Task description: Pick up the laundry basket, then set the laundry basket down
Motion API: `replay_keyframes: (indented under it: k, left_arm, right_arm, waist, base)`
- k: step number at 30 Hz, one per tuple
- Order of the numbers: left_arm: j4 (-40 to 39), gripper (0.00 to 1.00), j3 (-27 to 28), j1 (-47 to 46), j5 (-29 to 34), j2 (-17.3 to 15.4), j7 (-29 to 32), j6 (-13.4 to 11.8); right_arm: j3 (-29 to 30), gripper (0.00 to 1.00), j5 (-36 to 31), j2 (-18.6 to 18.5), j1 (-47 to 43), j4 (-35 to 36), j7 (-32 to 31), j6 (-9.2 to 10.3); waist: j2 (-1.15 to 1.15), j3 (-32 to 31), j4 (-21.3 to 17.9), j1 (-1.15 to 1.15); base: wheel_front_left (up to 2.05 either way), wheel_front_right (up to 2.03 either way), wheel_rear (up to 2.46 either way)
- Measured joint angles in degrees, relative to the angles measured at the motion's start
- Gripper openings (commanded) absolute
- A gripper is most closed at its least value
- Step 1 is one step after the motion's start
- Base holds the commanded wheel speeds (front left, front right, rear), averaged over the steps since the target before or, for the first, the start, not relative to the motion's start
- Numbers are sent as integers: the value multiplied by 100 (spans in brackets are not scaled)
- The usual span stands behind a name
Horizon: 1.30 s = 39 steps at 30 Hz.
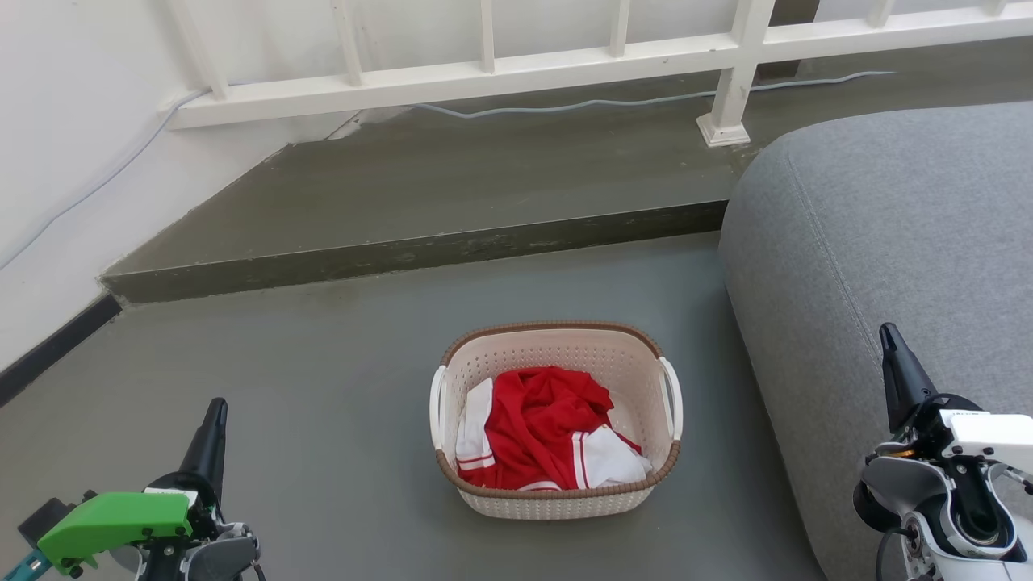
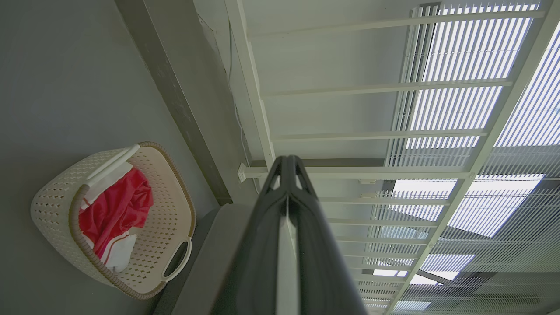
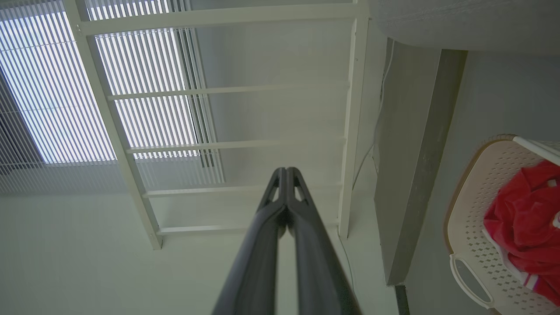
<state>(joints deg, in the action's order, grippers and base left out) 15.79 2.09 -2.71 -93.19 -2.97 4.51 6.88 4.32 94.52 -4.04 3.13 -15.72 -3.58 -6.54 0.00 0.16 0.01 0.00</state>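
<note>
**Basket on floor; both pincers clenched, empty**

The laundry basket stands on the grey floor, near a grey sofa that is cut off at the head view's right edge. A red-and-white garment hides the basket's bottom. Beyond it are a raised step and a white railing. The left pincer and right pincer are well apart from the basket.

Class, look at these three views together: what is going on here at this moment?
Nothing is being handled yet. The laundry basket stands on the grey floor beside a grey sofa, with a red and white garment inside. The robot's left gripper and right gripper are both shut and empty, at the lower corners of the head view, well apart from the basket. The pick-up has not yet begun.
</note>
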Motion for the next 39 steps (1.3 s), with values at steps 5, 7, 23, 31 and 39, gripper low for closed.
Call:
replay_keyframes:
  k: [5,7,23,31,39]
  left_arm:
    - [0,0,1,-1,0,0,0,0]
    - [0,0,2,-1,0,0,0,0]
    - [0,0,10,-3,0,0,0,0]
    - [0,0,13,-21,0,0,1,0]
    - [0,0,19,-26,0,0,4,0]
  right_arm:
    - [3,0,0,0,0,-8,0,-1]
    - [4,0,0,0,0,-9,0,-1]
    - [16,0,0,0,0,-29,0,-1]
    - [21,0,0,0,0,-36,-1,-1]
    - [24,0,0,0,0,-38,-1,-1]
  waist:
    - [0,0,0,0]
    - [0,0,0,0]
    - [0,0,0,0]
    - [0,0,-1,0]
    - [0,0,0,0]
  base:
    - [0,0,0]
    - [0,0,0]
    - [0,0,0]
    - [0,0,0]
    - [0,0,0]
